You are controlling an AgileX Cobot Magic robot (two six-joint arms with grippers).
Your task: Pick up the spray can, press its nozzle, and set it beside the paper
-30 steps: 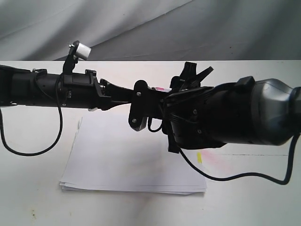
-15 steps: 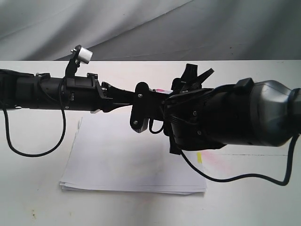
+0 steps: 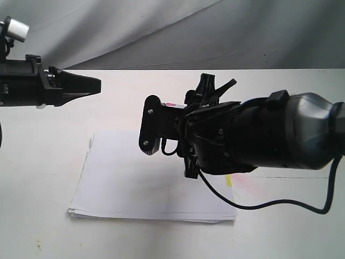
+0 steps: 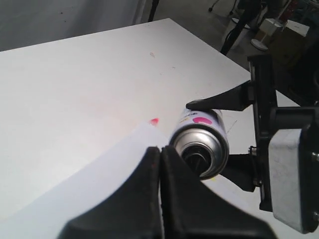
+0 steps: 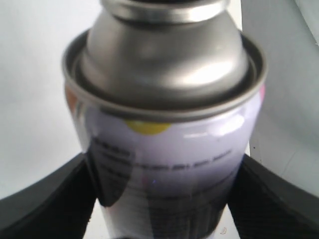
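The spray can (image 4: pixel 202 134) is a silver cylinder with a white label and a pink mark. It is held in the air, and my right gripper (image 4: pixel 219 137) is shut on its body. The black nozzle (image 4: pixel 196 158) sits inside the silver rim. In the right wrist view the can (image 5: pixel 164 144) fills the frame between the two fingers (image 5: pixel 42 201). In the exterior view the right gripper (image 3: pixel 152 125) hides most of the can. My left gripper (image 3: pixel 98 84) is shut and empty, apart from the can at the left; its tips (image 4: pixel 160 152) point at the can's top. The paper (image 3: pixel 151 178) lies below.
A yellow tab (image 3: pixel 228 181) and a faint pink stain mark the paper's right side. A black cable (image 3: pixel 259 204) hangs from the right arm over the white table (image 3: pixel 302 232). Grey cloth (image 3: pixel 161 32) covers the back.
My left arm has pulled back far to the left, away from the can's top. The right gripper with the can has shifted slightly left and down.
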